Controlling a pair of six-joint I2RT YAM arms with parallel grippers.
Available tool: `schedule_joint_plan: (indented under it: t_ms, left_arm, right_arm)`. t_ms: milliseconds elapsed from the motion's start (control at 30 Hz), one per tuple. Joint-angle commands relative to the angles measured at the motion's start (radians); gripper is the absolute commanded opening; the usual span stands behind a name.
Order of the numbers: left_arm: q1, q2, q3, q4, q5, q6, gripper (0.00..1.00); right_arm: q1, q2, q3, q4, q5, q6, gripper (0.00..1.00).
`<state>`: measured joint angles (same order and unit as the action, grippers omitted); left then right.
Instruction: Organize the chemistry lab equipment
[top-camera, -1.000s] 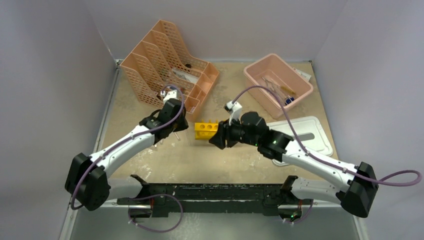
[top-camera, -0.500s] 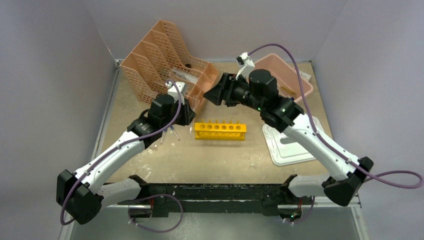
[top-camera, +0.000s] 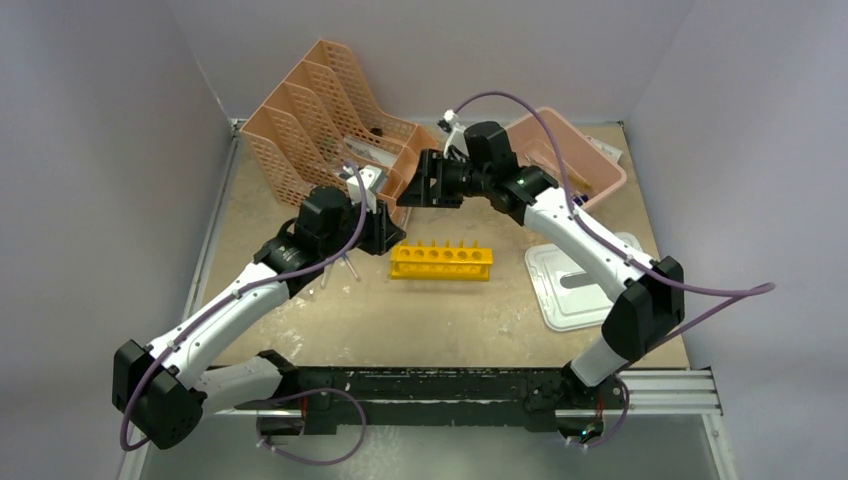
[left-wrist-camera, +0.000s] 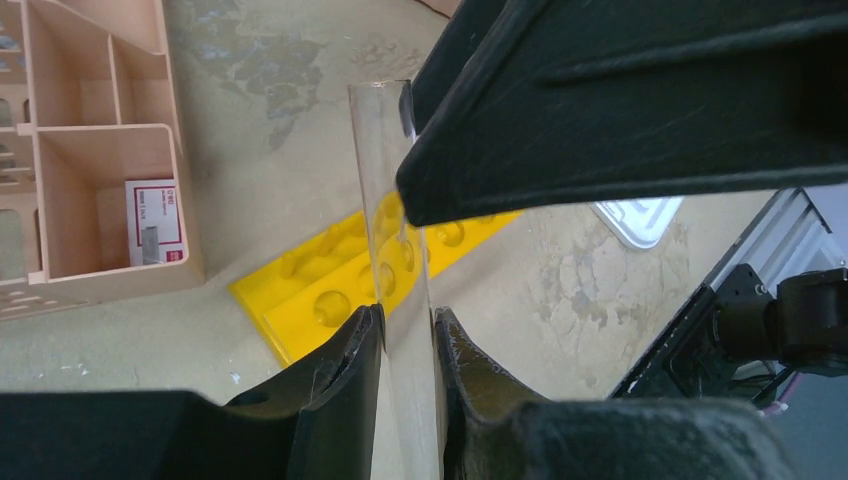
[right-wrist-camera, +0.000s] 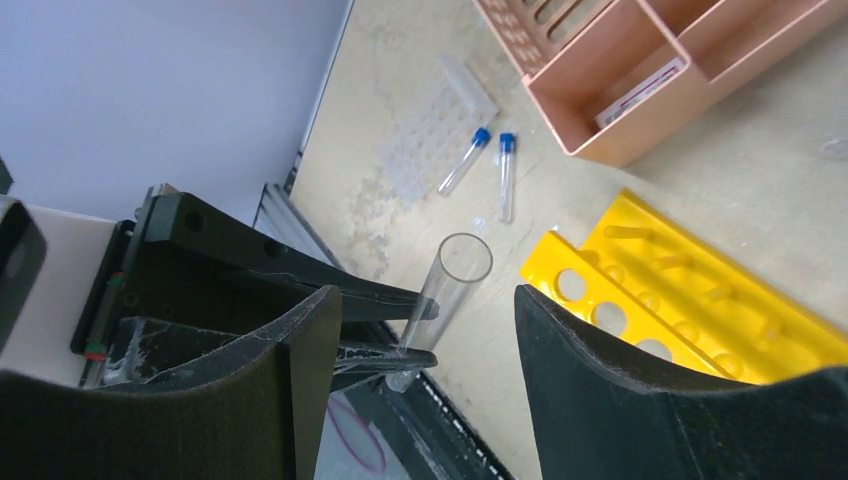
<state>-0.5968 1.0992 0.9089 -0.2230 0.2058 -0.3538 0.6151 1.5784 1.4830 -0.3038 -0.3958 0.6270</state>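
Yellow rack (top-camera: 440, 262) is lying free mid-table now. Right gripper (right-wrist-camera: 427, 300) is partly open, having let go of it and swung to the far side by the peach organizer (top-camera: 300, 110). Left gripper (left-wrist-camera: 402, 325) is pinching a clear uncapped tube (left-wrist-camera: 385, 200) just left of the rack, so I'm reading a handover to the right gripper as next.

A peach plastic mesh desk organizer (top-camera: 310, 120) with slanted dividers stood at the far left of the beige, stained desk (top-camera: 450, 320). A white and red card (left-wrist-camera: 155, 215) sat in one of its low front compartments. A pink rectangular plastic tub (top-camera: 600, 160) sat far right, a flat white lid (top-camera: 568, 305) nearer
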Motion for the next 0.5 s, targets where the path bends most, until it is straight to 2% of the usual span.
schedule_joint_plan:
  t_ms: [0,167,467]
  left_arm:
    - [-0.003,-0.016,0.019,0.068,0.047,0.021,0.01]
    - [-0.003,-0.020,0.016,0.065,0.052,0.024,0.01]
    - [-0.003,-0.037,0.018,0.044,0.015,0.032,0.00]
  right_arm:
    - [0.002,0.006,0.049,0.046,-0.133,0.012,0.65]
    - [-0.011,0.019,0.023,0.051,-0.114,0.078,0.56]
    - [-0.029,0.037,-0.003,0.108,-0.183,0.119,0.38]
